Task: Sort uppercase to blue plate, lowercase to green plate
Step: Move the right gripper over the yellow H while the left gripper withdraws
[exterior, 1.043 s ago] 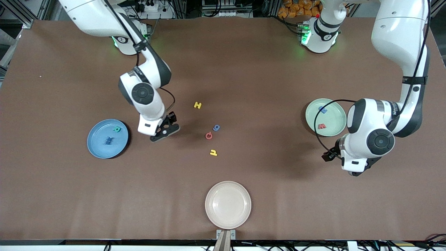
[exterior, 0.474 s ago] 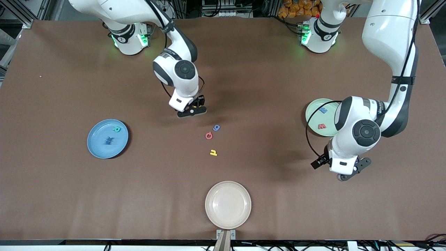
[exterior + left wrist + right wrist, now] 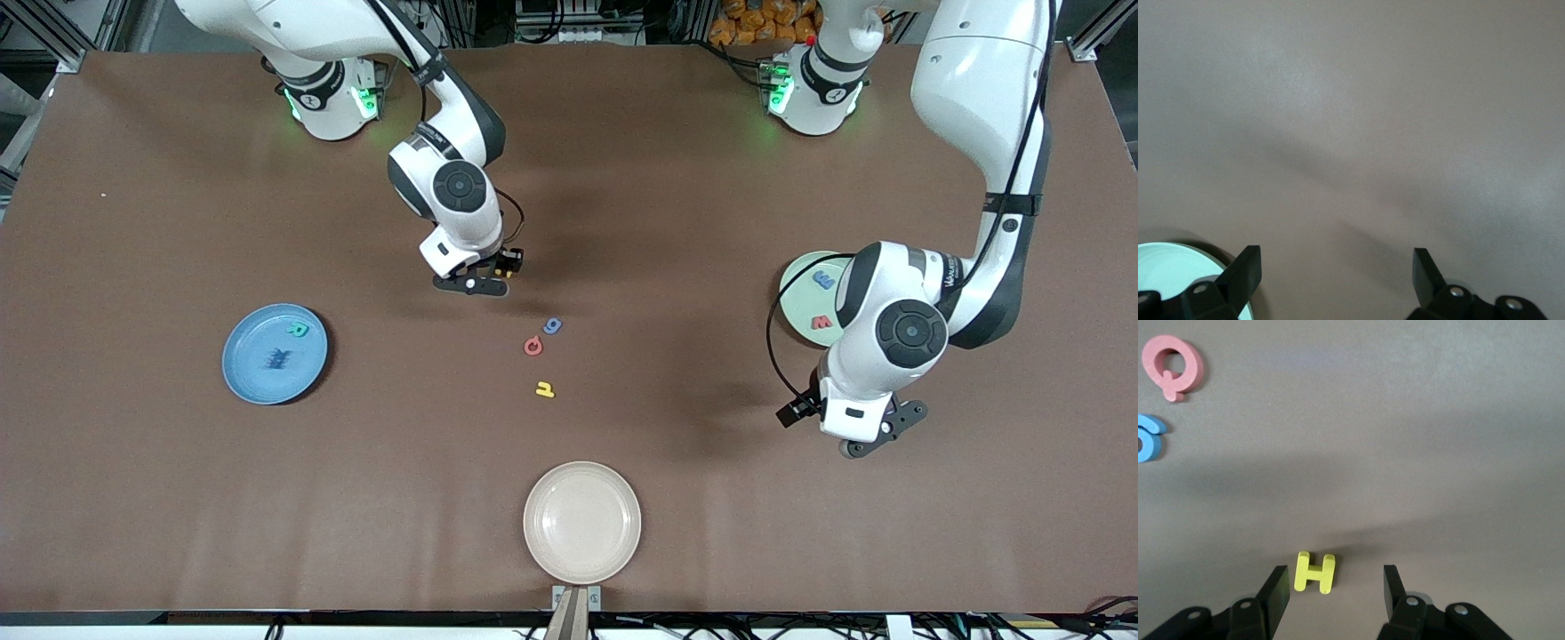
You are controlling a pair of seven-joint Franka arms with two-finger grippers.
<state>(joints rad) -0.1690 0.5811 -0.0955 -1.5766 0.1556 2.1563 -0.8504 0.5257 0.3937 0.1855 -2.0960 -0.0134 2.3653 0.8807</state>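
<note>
My right gripper (image 3: 1335,577) is low over the table, open, with the yellow capital H (image 3: 1315,572) lying flat between its fingers, closer to one of them and untouched. In the front view the right gripper (image 3: 480,281) covers that H. The red Q (image 3: 532,346), blue g (image 3: 552,325) and yellow h (image 3: 545,388) lie nearer the front camera. The blue plate (image 3: 253,373) holds the teal R (image 3: 299,330) and blue W (image 3: 277,358). The green plate (image 3: 798,293), partly covered by the left arm, holds the blue m (image 3: 824,280) and red w (image 3: 820,324). My left gripper (image 3: 876,437) hangs open and empty beside it.
A cream-white plate (image 3: 581,522) sits near the table's front edge, nearer the camera than the loose letters. In the left wrist view the left gripper (image 3: 1336,257) is over bare brown table, with the green plate's rim (image 3: 1171,270) at the frame's edge.
My right gripper has swung from beside the blue plate to over the yellow H and come down around it, its fingers narrowing. The left arm has drifted a little toward the table's middle.
</note>
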